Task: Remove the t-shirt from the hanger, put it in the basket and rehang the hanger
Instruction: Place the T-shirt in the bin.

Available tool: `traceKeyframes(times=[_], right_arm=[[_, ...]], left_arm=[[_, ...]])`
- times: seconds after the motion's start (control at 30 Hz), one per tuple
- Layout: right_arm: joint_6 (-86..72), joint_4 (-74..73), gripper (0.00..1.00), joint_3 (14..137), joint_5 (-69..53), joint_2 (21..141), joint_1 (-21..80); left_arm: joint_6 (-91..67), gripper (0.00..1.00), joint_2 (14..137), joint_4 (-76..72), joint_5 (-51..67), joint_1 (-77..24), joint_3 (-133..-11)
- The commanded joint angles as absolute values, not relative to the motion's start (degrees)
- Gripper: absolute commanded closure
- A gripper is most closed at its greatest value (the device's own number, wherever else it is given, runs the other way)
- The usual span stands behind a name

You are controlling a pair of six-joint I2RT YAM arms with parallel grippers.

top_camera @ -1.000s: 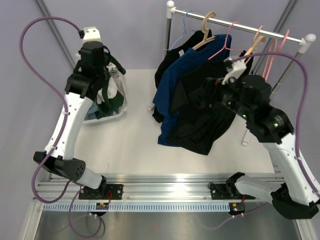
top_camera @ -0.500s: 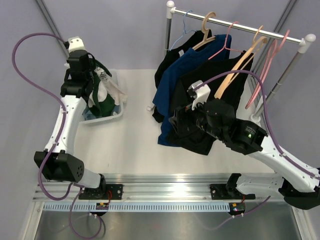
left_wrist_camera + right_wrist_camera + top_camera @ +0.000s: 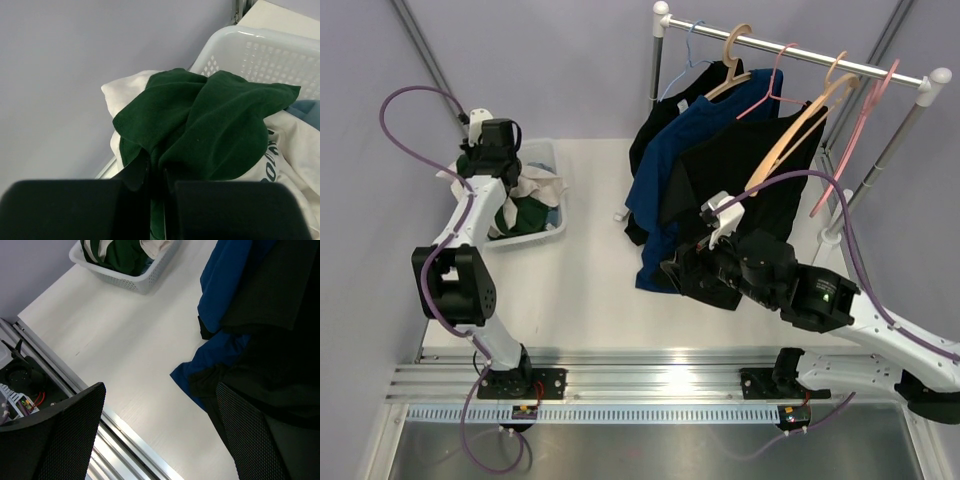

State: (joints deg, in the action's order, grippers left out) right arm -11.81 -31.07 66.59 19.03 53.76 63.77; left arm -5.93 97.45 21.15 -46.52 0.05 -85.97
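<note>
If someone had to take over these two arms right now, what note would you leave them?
Left gripper: shut on a green shirt, over the basket of clothes on the left of the table.
Right gripper: open and holding nothing, low by the hem of the front black shirt.
Rack: the black shirt hangs from a pink hanger, with a blue shirt behind it.
Done: the green shirt is at the basket.
Left: release it, then probably pull the black shirt off its hanger.
</note>
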Motion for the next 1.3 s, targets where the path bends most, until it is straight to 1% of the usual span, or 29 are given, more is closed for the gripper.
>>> traceKeyframes(times=[0.0,0.03,0.07,0.27,0.37,0.47,0.7,0.73,0.77,0.83,0.87,0.97,1.1,1.13,1.27], right_arm=[[-12.48,-27.51,0.0,65.57,20.22,51.16,64.42],[-12.57,-27.34,0.01,65.31,19.95,50.98,64.42],[-12.66,-27.16,0.0,65.22,19.6,50.89,64.42],[-12.39,-27.25,0.01,65.04,18.72,51.5,64.51],[-12.39,-27.42,0.01,65.13,18.63,51.33,64.42],[-12.39,-27.33,0.01,64.95,18.54,50.36,64.42],[-12.39,-27.25,0.01,64.69,17.41,49.75,64.42],[-12.39,-27.33,0.0,64.69,17.23,49.75,64.51],[-12.48,-27.33,0.0,64.6,17.23,49.66,64.42],[-12.39,-27.33,0.01,64.6,17.4,49.57,64.51],[-12.39,-27.25,0.0,64.6,17.32,49.57,64.51],[-12.3,-27.16,0.0,64.42,17.49,49.48,64.51],[-11.95,-27.25,0.0,64.69,16.35,49.83,64.51],[-11.95,-27.25,0.0,64.77,16.26,49.92,64.51],[-11.6,-27.42,0.01,64.86,15.74,50.01,64.51]], left_arm=[[-5.89,1.0,96.68,16.97,-47.85,-0.17,-87.28],[-5.98,1.0,96.77,15.74,-44.51,-0.18,-86.14],[-6.06,1.0,96.85,13.56,-36.47,-0.18,-84.91],[-8.61,1.0,103.61,11.96,-19.81,-0.62,-83.5],[-10.19,1.0,106.68,11.26,-17.5,-0.53,-83.76],[-9.23,1.0,109.41,11.42,-10.56,-0.53,-84.9],[-10.19,1.0,118.99,16.69,-6.16,0.0,-90.7],[-9.76,0.97,119.0,16.79,-5.54,-0.09,-90.44],[-9.58,0.89,118.74,16.87,-5.54,-0.09,-90.27],[-9.06,0.61,117.25,17.14,-4.75,0.0,-90.0],[-8.97,0.45,116.46,17.4,-3.96,-0.09,-90.0],[-8.88,0.29,112.86,18.45,-2.55,-0.09,-90.44],[-9.05,0.21,105.92,19.33,-0.26,-0.09,-90.7],[-9.05,0.2,103.3,20.38,1.3,0.0,-91.14],[-8.96,0.16,98.01,22.15,0.88,-0.35,-93.16]])
